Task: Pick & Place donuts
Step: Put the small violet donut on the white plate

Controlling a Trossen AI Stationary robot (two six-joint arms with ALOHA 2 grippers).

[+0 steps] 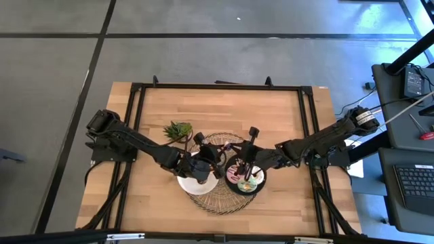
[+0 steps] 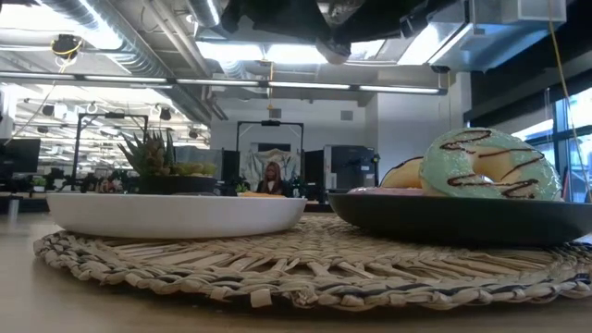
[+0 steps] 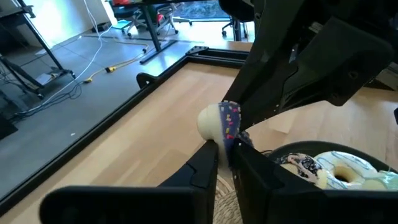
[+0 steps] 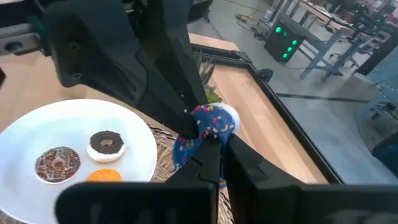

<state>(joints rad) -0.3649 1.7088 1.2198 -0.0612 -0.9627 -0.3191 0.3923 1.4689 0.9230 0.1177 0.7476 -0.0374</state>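
Observation:
A purple-iced donut with sprinkles and a cream underside (image 1: 228,145) is held in the air between the two plates. My left gripper (image 3: 227,163) and my right gripper (image 4: 222,163) both meet at it, each shut on it. A white plate (image 4: 25,134) holds a brown sprinkled donut (image 4: 59,163), a chocolate-iced donut (image 4: 106,144) and an orange one (image 4: 102,176). A black plate (image 2: 444,222) holds a green donut with brown drizzle (image 2: 490,165) and others behind it. Both plates rest on a round woven mat (image 1: 220,200). My left gripper pinches the purple donut's rim (image 3: 227,134) between its two fingers, at their free ends. The donut stands on edge, lifted clear, iced face toward the right arm. My right gripper pinches the same donut's lower rim (image 4: 208,134) between its two fingers. The iced face is turned toward its camera, and the left arm stands close behind.
A small green potted plant (image 1: 178,129) stands on the wooden table just behind the white plate. The table has a black frame rail (image 1: 217,87) along its edges. Bare wood lies toward the far side and at both ends.

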